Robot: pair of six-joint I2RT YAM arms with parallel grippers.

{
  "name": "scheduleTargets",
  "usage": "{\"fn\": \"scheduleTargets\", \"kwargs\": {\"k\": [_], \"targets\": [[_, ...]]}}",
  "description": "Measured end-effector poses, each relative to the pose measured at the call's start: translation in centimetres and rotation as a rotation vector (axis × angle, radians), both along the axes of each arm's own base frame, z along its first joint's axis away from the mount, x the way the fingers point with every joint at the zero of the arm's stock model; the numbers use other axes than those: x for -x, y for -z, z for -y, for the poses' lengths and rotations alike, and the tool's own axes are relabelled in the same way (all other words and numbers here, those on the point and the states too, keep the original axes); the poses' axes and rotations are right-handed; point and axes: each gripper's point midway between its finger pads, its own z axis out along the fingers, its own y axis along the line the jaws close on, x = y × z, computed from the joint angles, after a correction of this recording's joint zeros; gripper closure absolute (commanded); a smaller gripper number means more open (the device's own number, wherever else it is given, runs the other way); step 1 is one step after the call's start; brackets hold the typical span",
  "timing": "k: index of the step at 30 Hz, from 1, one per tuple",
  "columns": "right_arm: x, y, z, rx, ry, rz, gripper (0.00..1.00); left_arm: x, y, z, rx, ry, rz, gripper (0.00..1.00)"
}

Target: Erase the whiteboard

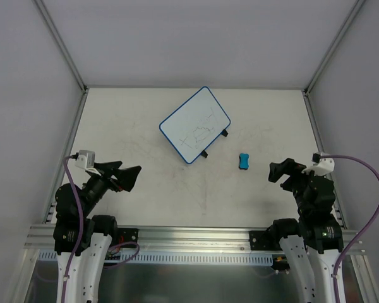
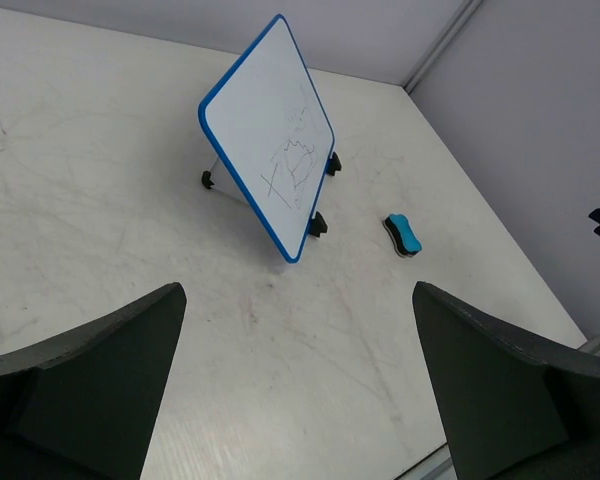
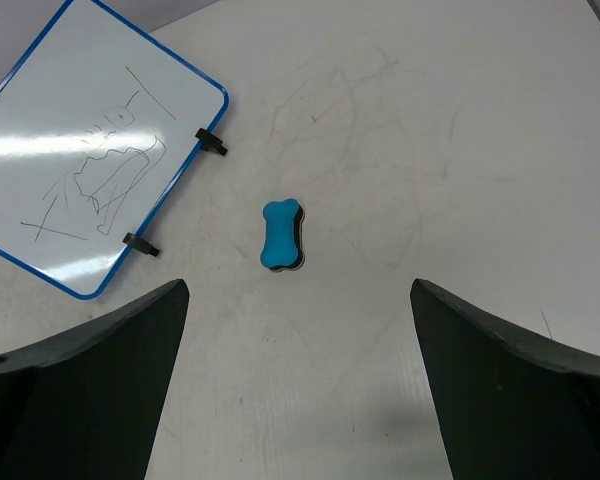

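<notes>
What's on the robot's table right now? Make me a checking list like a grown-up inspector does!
Surface: white table with faint scuff marks.
Job's things: whiteboard propped at a tilt on small black feet, with thin pen lines on it. The blue eraser lies flat on the table beside it, not touching.
Clutter: nothing seen.
Grippers: left gripper and right gripper are both open and empty, near the table's front edge.
Cables: a purple cable loops from each wrist camera.
Surroundings: plain pale walls with metal corner posts.
</notes>
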Motion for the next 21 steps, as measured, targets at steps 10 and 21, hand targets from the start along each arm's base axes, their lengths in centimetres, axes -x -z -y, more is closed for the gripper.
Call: {"fn": "scheduleTargets", "kwargs": {"k": [10,21], "targets": [[-0.1,0.3,0.7,-0.011,0.051,-0.008,0.01,0.0,0.2,0.0,-0.011,0.002,-0.001,0.01],[-1.0,3.0,-0.3,-0.017,0.009,-0.149,0.01,0.2,0.2,0.3,-0.019,0.026,0.003,0.01]]}}
